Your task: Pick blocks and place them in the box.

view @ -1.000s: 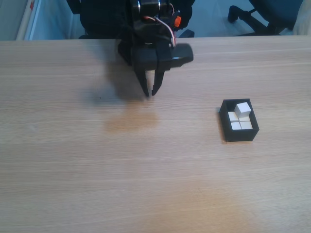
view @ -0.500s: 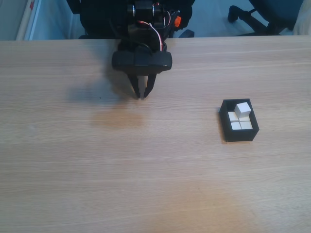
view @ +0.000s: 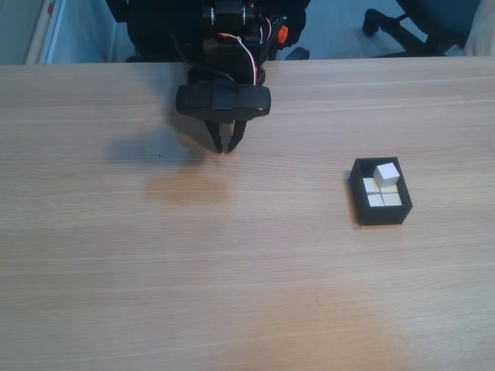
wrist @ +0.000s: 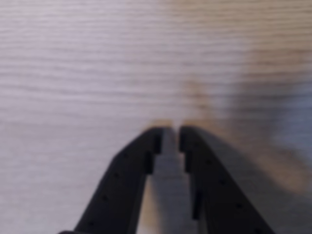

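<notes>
While the black arm (view: 224,46) reaches in from the far edge of the wooden table (view: 232,270) in the fixed view, its gripper (view: 225,148) points down toward the tabletop, fingers converging to a narrow V with the tips almost together and nothing between them. The broad black body of the wrist sits crosswise just above the fingers, with red and white wires looping over the joint behind it and an orange part showing beside them. A soft shadow of the arm falls on the wood to the left of the gripper in this view. In the wrist view the gripper (wrist: 170,134) rises from the bottom edge, its two dark fingers (wrist: 126,180) standing a slim gap apart over bare wood grain, empty; the picture is blurred, so whether the tips touch the table cannot be told. Well apart from the gripper, toward the right of the fixed view, the small black box (view: 380,217) rests on the table, open side up. White blocks (view: 384,200) lie flat inside it, filling its floor, and one more white cube (view: 386,174) sits on top of them at the far side, slightly askew. Beyond the table's far edge, part of an office chair base (view: 390,22) stands on the floor.
</notes>
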